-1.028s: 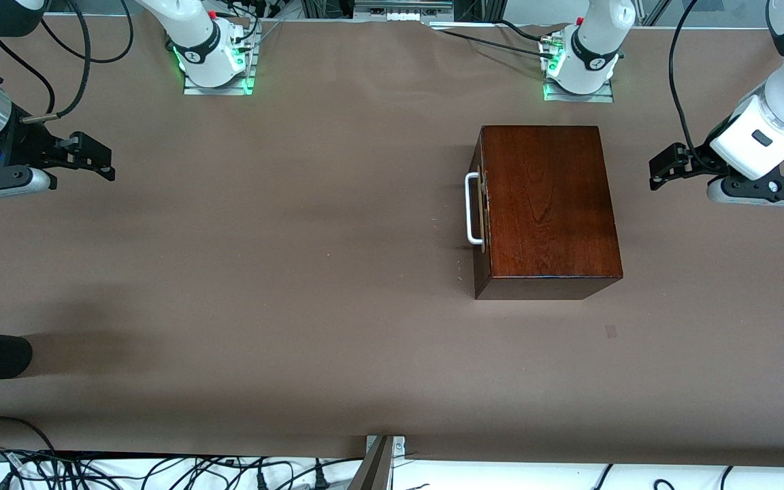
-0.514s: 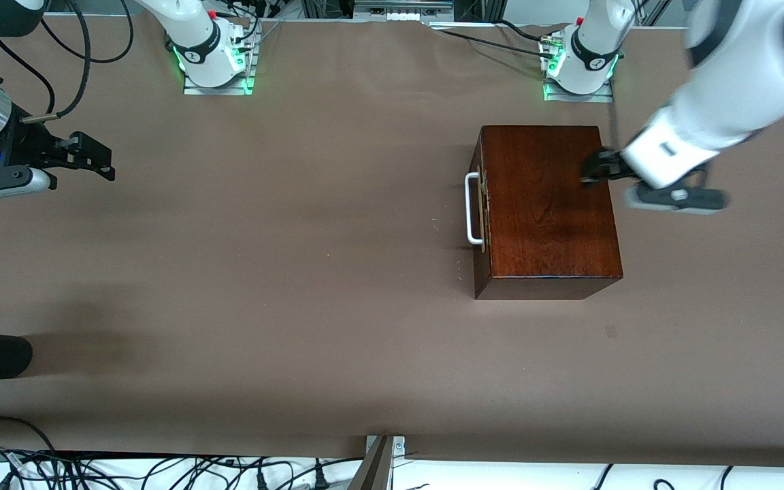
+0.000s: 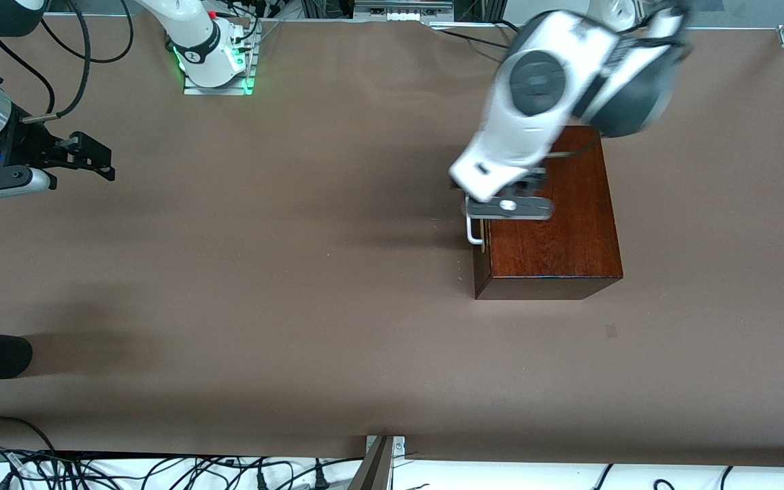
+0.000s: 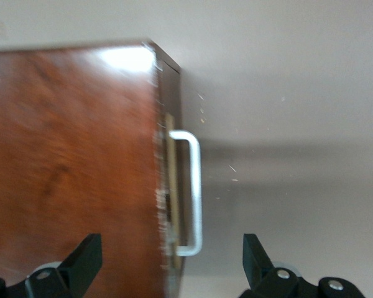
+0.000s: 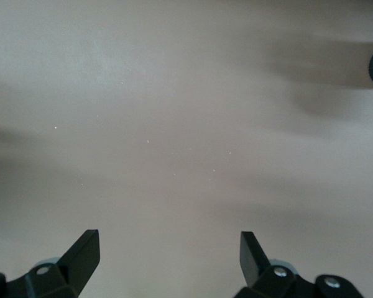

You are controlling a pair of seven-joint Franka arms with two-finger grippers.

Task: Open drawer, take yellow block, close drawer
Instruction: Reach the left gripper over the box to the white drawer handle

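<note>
Mahogany, glossy and dark, makes up the rectangular box [image 3: 555, 224] that sits on the brown table [image 3: 263, 272] toward the left arm's end. Its drawer [image 4: 169, 180] is shut flush into the box, and the white bar handle [image 4: 193, 192] on the reddish-brown front faces the right arm's end of the table. No yellow block shows in any view. The left gripper [image 4: 168, 264] is over the front edge of the box, above the handle, its two black fingers [image 4: 86, 257] spread wide with one over the box top and the other over bare table in front of the drawer; it touches nothing. In the front view the left arm's white wrist covers part of the box top. The right gripper [image 3: 103, 167] waits in the air at the right arm's end of the table, well apart from the box, its fingers [image 5: 84, 254] also spread and holding nothing, with only table surface under it.
</note>
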